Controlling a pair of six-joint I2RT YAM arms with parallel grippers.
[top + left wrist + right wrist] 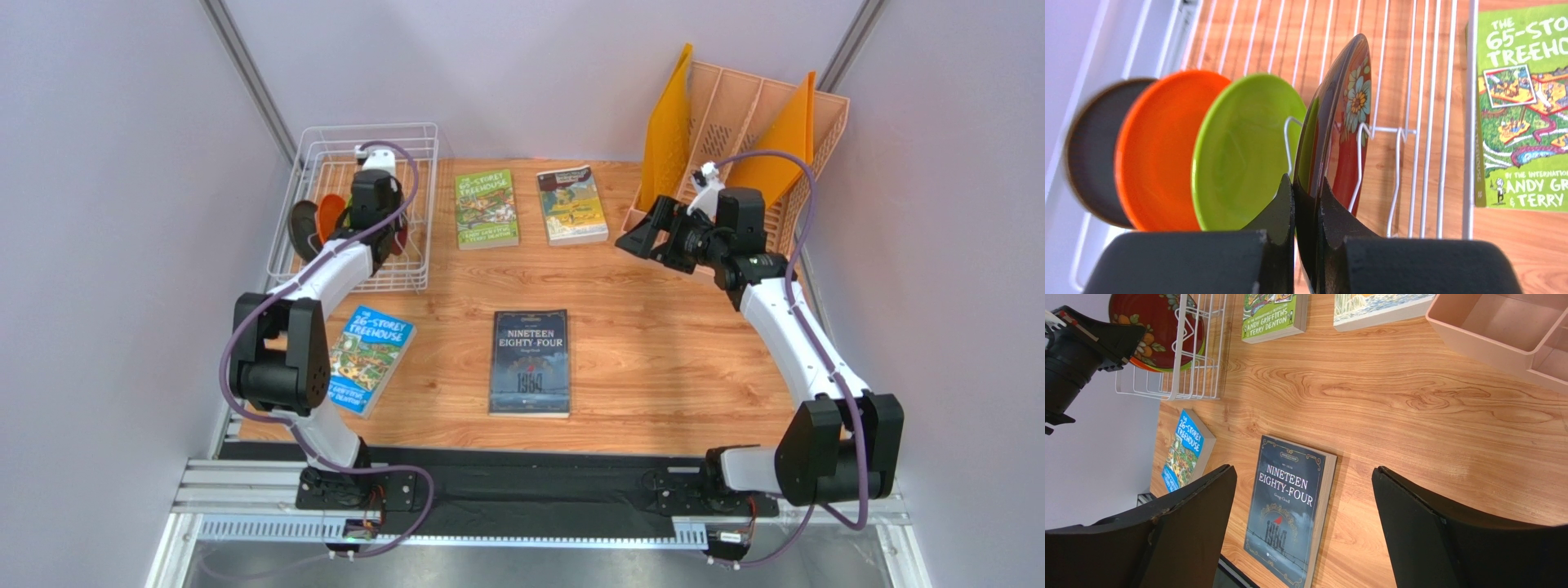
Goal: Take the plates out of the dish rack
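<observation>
The white wire dish rack (pixel 417 137) stands at the table's back left, also in the left wrist view (pixel 1425 79). Four plates stand upright in it: dark teal-grey (pixel 1088 153), orange (pixel 1155 153), lime green (pixel 1241 153) and dark red floral (pixel 1349 122). My left gripper (pixel 1307 196) is shut on the near rim of the dark red plate. In the top view my left gripper (pixel 368 227) is over the rack; the plates (pixel 317 221) show beside it. The red plate shows in the right wrist view (pixel 1158 324). My right gripper (pixel 1303 484) is open and empty, high over the table (pixel 638 235).
Books lie on the wood table: a green one (pixel 486 208), another (pixel 572 205), a dark "Nineteen Eighty-Four" (pixel 530 361) and a blue one (pixel 366 358). A peach slotted organizer (pixel 748 123) with orange dividers stands at the back right.
</observation>
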